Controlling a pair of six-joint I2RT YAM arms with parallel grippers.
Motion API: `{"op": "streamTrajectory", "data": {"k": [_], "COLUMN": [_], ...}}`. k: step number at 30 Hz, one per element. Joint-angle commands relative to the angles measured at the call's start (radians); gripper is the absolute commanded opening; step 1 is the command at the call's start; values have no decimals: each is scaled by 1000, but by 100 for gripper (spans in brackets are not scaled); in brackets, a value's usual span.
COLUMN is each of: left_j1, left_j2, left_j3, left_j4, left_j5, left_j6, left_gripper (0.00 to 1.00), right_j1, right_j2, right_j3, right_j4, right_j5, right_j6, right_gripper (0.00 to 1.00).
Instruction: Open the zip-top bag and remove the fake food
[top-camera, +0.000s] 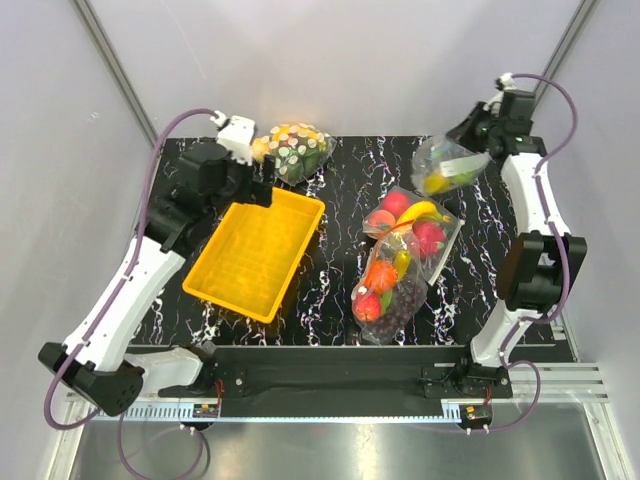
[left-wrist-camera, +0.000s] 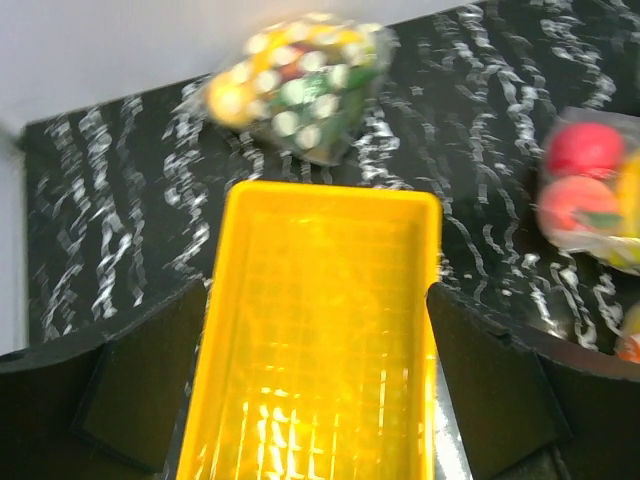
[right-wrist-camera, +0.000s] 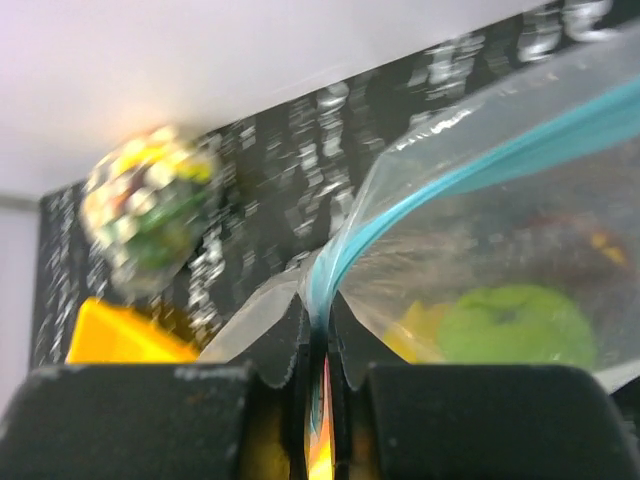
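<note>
Clear plastic zip-top bag with teal strip (right-wrist-camera: 470, 190), green fake fruit (right-wrist-camera: 515, 325) inside, hangs above the table near the far right corner, its strip pinched tight in the right claw (right-wrist-camera: 318, 350). Left claw (left-wrist-camera: 320, 400) is spread wide over a yellow plastic tray (left-wrist-camera: 320, 290).

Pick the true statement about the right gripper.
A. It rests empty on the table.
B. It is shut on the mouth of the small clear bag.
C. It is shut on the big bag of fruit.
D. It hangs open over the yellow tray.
B: in the right wrist view the right gripper pinches the teal zip strip of the small clear bag, with a green fruit inside.
</note>
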Motion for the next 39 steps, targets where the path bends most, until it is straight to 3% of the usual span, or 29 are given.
{"op": "streamTrajectory", "data": {"k": [1,10,22,39], "left_j1": [-76,-271,-461,-504], "left_j2": [35,77,97,216], "left_j3": [59,53,-36,-36], "left_j4": [126,239,335,488], "left_j5": [67,110,73,-106], "left_j6": [84,130,127,231], "left_gripper": [99,99,99,99], "right_j1": [99,274,378,418], "right_j2": [-69,-154,-200,-260], "right_j3": [61,58,41,56], "right_j4": [-85,-130,-79,-146], "right_j5": [-30,-115,-236,-428], "right_j6": [25,181,391,523], "right_gripper": [0,0,0,0]}}
